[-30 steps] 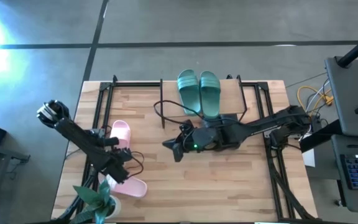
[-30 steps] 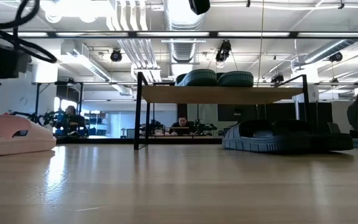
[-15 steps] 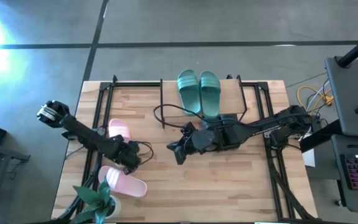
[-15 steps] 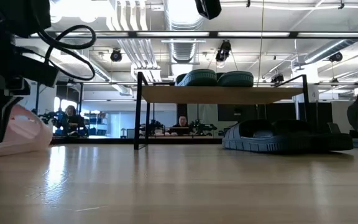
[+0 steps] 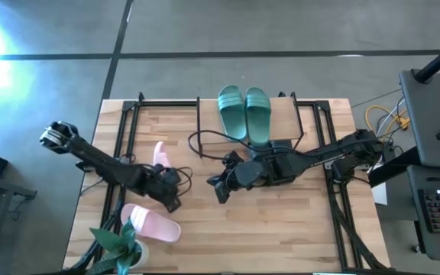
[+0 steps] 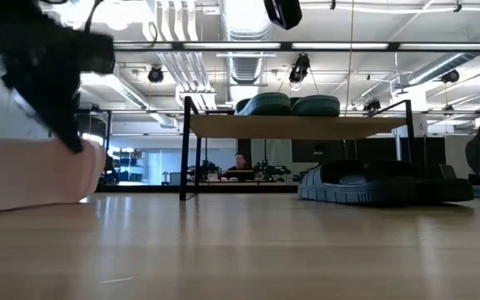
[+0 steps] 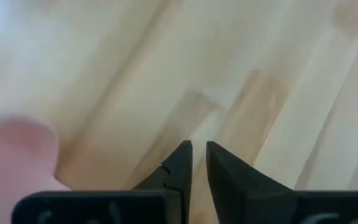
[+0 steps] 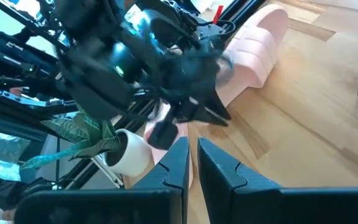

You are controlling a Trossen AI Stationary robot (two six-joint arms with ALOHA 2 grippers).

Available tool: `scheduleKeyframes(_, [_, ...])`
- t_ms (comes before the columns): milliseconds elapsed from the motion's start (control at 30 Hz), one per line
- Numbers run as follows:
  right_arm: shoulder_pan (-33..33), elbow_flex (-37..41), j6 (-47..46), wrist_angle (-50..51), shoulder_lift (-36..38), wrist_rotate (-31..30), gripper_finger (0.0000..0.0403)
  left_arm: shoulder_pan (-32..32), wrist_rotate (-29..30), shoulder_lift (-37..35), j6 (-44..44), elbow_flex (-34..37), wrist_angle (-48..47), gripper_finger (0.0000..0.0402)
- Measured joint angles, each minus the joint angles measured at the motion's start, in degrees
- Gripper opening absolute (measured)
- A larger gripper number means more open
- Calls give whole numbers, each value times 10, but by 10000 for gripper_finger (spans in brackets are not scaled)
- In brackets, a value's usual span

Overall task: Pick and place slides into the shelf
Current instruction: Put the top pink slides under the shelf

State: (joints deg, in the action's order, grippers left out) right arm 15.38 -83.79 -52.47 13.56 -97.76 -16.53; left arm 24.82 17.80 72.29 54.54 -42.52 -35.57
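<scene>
One pale pink slide (image 5: 159,156) stands tipped on its side on the table, right beside my left gripper (image 5: 172,200); it shows large in the low view (image 6: 32,175). My left gripper (image 7: 199,146) is shut, its tips over bare wood. The second pink slide (image 5: 153,223) lies flat near the table's near-left corner. The teal pair (image 5: 244,114) rests on top of the shelf (image 6: 298,127). Black slides lie on the table in front of the shelf. My right gripper (image 5: 218,191) is shut and hovers mid-table, facing the left gripper (image 8: 213,113). My left gripper has nothing between its fingers. The tipped pink slide (image 7: 11,155) stands close beside the gripper's body, and I cannot tell whether they touch.
A potted plant (image 5: 121,248) in a white pot (image 8: 132,152) stands at the near-left corner beside the flat pink slide. Black frame rails (image 5: 121,130) run along both sides of the table. Bare wood lies between the two grippers and toward the near edge.
My left gripper has moved toward the table's right and a little toward the shelf, passing between the two pink slides. The farther pink slide has tipped from flat onto its side and shifted right. The right arm has kept almost still.
</scene>
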Motion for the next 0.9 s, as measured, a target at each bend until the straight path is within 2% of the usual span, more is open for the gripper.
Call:
scheduleKeyframes(233, [0,0,0,5,0,0,27,0,68,-77,6,-15,-42,33])
scheduleKeyframes(367, [0,0,0,13,0,0,27,-1,64,-95,43,-14,-177,33])
scheduleKeyframes(467, [0,0,0,13,0,0,27,-1,33,-95,66,-6,-262,33])
scheduleKeyframes(700, [0,0,0,13,0,0,27,-1,7,-86,47,8,-275,33])
scheduleKeyframes(900, [0,0,0,28,0,0,27,-1,5,-45,45,-29,-355,34])
